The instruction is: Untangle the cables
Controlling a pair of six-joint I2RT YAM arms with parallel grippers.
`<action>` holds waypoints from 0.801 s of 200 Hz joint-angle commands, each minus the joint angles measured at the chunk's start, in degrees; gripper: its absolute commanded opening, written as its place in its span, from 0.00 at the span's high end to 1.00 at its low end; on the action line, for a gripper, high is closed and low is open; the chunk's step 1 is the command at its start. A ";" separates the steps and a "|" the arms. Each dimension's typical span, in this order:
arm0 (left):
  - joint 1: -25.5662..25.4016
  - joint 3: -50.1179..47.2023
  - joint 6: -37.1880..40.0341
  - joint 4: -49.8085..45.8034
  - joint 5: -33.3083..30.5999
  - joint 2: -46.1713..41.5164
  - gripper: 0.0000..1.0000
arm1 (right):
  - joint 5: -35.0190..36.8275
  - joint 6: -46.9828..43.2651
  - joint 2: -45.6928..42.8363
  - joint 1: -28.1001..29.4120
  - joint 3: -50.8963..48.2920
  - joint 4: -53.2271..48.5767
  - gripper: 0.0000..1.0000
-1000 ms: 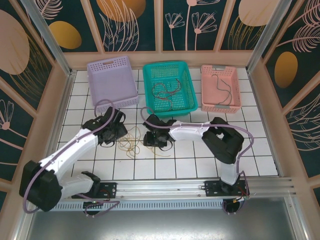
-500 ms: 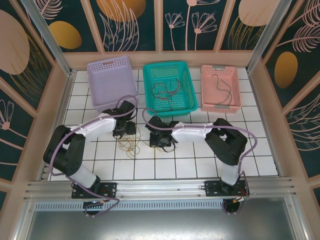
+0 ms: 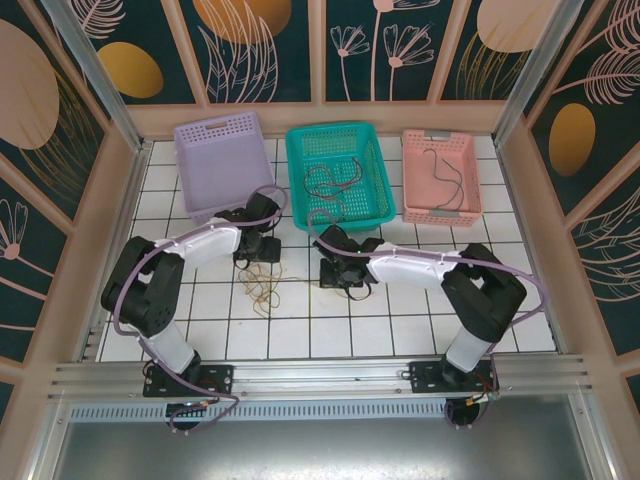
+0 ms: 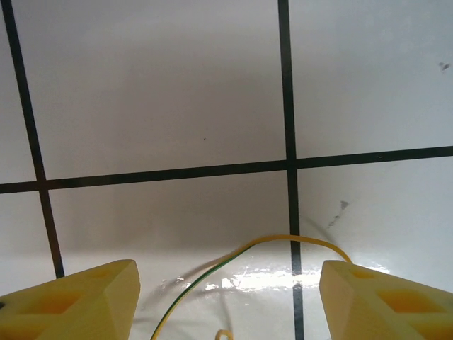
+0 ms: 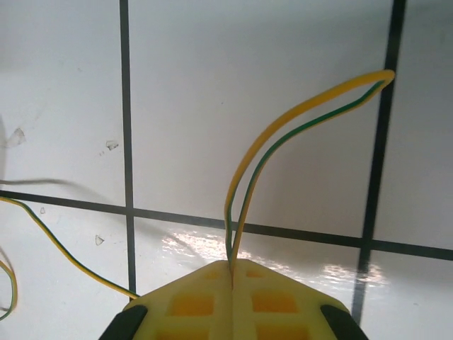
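Cables (image 3: 262, 285): one yellow-green loop (image 5: 228, 219) pinched by right gripper (image 5: 232, 268); left gripper (image 4: 226, 287) spread; three baskets (image 3: 222, 160) behind.

No readable text, labels or numbers

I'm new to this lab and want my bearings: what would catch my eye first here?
A lilac basket, a teal basket and a pink basket line the far edge of the white tiled table. Before them lies a loose tangle of thin cables. The right claw is shut on a yellow-green cable that arches from its tips; the left claw stands open over a yellow-green strand.
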 commanded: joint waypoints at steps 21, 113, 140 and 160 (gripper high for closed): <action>0.26 0.62 1.73 -0.23 2.27 3.14 0.37 | 1.10 -1.85 -3.07 -1.11 -2.04 -2.59 1.00; 0.08 -9.03 -8.25 3.60 7.59 0.12 0.78 | 0.16 -2.02 -4.84 -3.00 -2.81 -2.13 1.00; 0.08 -8.73 -10.16 1.95 4.18 -4.02 1.00 | 0.38 -2.27 -6.47 -4.34 -3.69 -2.38 1.00; 0.12 -5.87 -10.25 -1.83 -1.63 -5.12 1.00 | 0.74 -3.13 -8.72 -5.86 -4.30 -3.15 1.00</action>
